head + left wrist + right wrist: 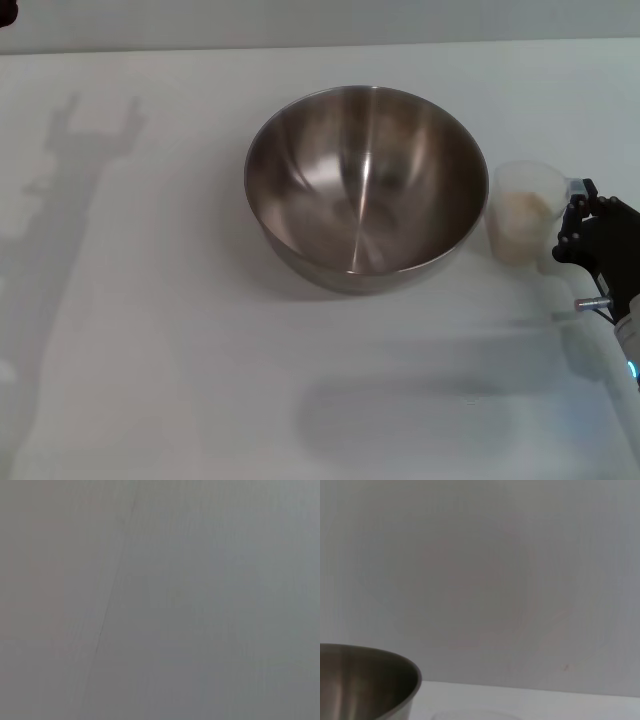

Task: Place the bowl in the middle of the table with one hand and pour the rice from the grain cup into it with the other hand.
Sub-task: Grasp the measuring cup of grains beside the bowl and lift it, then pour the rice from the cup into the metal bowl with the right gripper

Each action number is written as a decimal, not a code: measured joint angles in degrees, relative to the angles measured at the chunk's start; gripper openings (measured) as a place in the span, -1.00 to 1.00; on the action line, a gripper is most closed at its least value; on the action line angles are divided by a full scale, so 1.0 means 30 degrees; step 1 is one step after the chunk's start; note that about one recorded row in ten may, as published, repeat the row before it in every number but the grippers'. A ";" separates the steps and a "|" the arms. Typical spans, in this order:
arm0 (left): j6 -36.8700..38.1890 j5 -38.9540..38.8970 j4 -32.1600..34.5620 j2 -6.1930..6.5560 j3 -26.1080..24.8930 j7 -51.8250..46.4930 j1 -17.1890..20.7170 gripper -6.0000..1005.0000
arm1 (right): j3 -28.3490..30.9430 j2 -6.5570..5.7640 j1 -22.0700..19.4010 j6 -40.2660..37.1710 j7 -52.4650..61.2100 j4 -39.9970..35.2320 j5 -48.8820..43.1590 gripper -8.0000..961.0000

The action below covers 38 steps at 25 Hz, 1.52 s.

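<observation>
A: Bowl (367, 187) position?
B: Upright on the table (150, 330), about mid-width and slightly toward the far side. Inside looks bare, no grains visible.

A: Cup (524, 212)?
B: Upright on the table, just beside the bowl on the robot's right. Cannot tell if they touch. Rice (521, 214) inside, pale heap filling the lower part.

A: Right gripper (580, 215)?
B: At the cup's handle side, near the table's right edge. Fingers sit around the handle; whether they are clamped on it, I cannot tell. Right wrist view shows only part of the bowl, the cup's rim, a strip of table and a plain wall.

A: Left gripper?
B: Not in any view. Its shadow falls on the table's left side. Left wrist view shows a flat grey surface only.
</observation>
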 joint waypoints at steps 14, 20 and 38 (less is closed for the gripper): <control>0.0266 -0.0010 0.0025 0.0028 -0.0033 -0.0461 0.0128 0.73 | 0.1035 0.0004 -0.0291 -0.2112 -0.0106 -0.0101 0.0109 -0.95; 0.0466 0.0109 -0.0018 0.0007 -0.0016 -0.0469 0.0244 0.73 | 0.1239 -0.0127 0.0604 -0.5928 -0.0530 -0.1455 -0.0007 -0.95; 0.0469 0.0100 -0.0241 -0.0038 0.0147 -0.0525 0.0338 0.73 | -0.0256 -0.0029 0.4501 -0.7116 -1.5010 -0.1247 -0.3462 -0.95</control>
